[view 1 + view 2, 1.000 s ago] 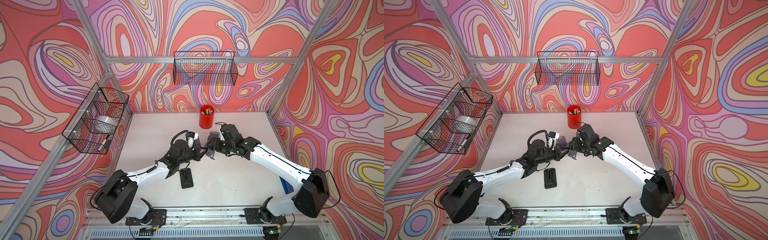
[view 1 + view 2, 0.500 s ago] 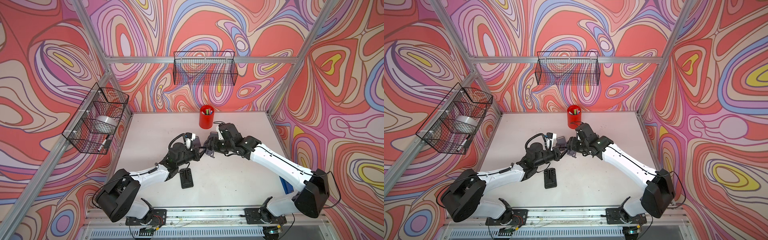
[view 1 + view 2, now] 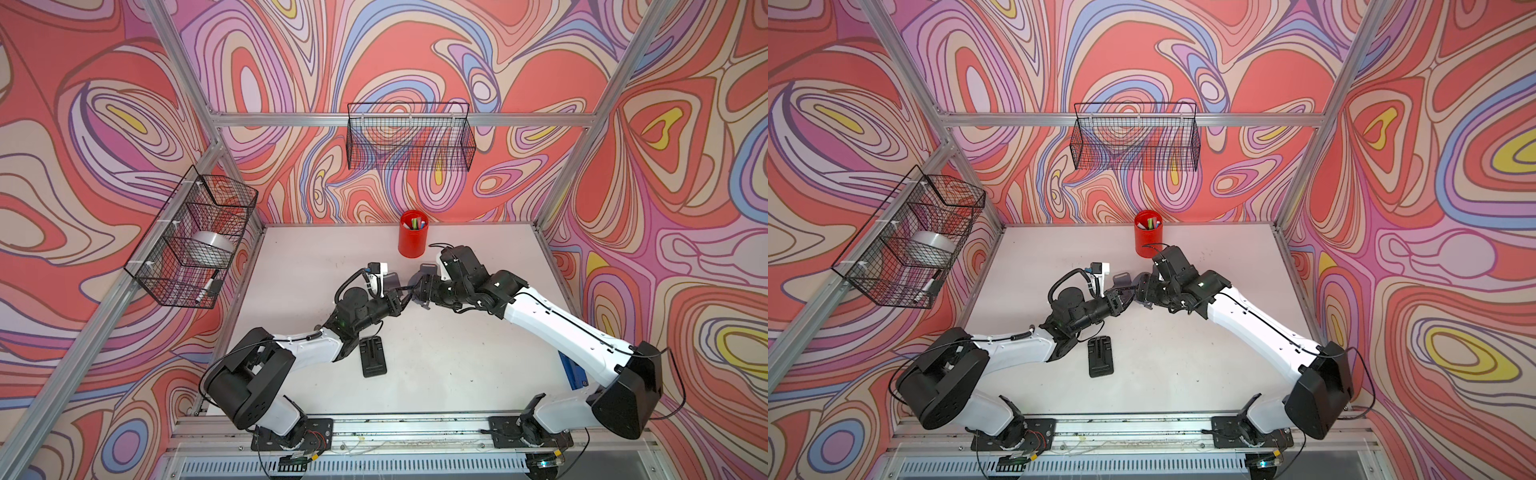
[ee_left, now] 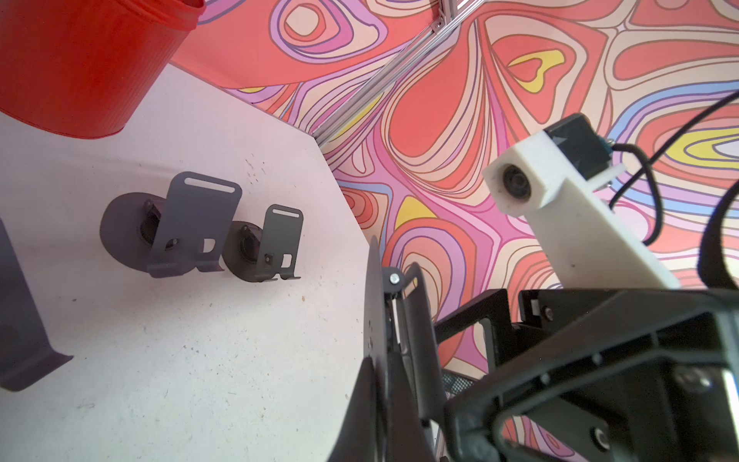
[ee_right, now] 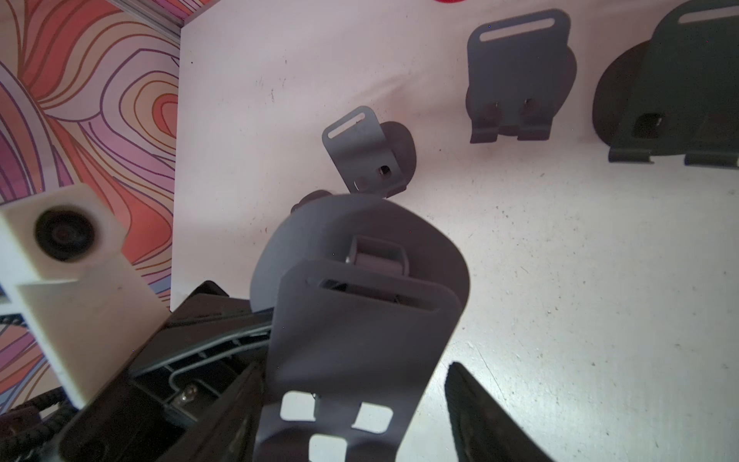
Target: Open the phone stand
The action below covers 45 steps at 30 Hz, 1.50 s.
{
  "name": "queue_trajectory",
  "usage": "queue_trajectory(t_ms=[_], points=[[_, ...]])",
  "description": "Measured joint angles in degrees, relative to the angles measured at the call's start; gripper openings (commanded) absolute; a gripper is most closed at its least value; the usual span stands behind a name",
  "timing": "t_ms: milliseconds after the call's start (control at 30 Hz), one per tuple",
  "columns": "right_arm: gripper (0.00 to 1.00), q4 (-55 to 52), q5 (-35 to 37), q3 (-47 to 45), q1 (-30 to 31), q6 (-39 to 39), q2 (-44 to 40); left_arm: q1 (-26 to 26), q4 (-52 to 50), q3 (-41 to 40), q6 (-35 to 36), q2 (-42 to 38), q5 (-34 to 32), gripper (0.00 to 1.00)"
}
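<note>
The phone stand [image 5: 360,340] is held over the middle of the worktop [image 3: 457,353] by the clenched left gripper [image 3: 402,300]. Just beyond, the right gripper [image 3: 419,291] has been spread wider and the stand's plate let go; the opening is still going on.

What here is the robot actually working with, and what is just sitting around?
In use: grey phone stand, left gripper shut on it, right gripper open around it.
Lying about: red cup, back basket, side basket, tape roll, flat black piece.
</note>
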Motion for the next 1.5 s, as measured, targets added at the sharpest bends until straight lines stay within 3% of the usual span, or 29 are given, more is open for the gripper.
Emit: queue_trajectory(t_ms=[200,400,800,933,1067,1133,1367,1500], points=[[0.82,0.13,-0.09,0.09,0.0,-0.07,0.28,0.0,0.26,0.0,-0.17,0.0,0.57,0.0],[0.76,1.27,-0.48,0.13,0.0,0.79,0.85,0.13,0.35,0.0,-0.15,0.0,0.61,0.0],[0.76,3.21,-2.21,0.98,-0.13,1.44,3.3,0.81,-0.02,0.0,0.09,0.02,0.17,0.0],[0.67,3.13,-2.25,1.03,-0.26,1.53,3.61,0.92,-0.04,0.0,0.09,0.26,0.13,0.0],[0.43,2.73,-1.97,1.6,-0.46,1.11,4.2,1.07,-0.46,0.0,0.13,0.31,0.15,0.0],[0.36,2.56,-1.95,1.73,-0.46,0.76,4.35,1.07,-0.72,0.0,0.31,0.31,0.22,0.0],[0.25,1.2,-2.27,1.86,-0.44,-1.36,4.42,1.07,-4.68,0.44,2.54,-0.63,2.14,0.0],[0.21,0.28,-2.36,3.54,-0.5,-3.26,4.55,1.07,-8.79,1.92,3.93,-1.18,4.61,0.19]])
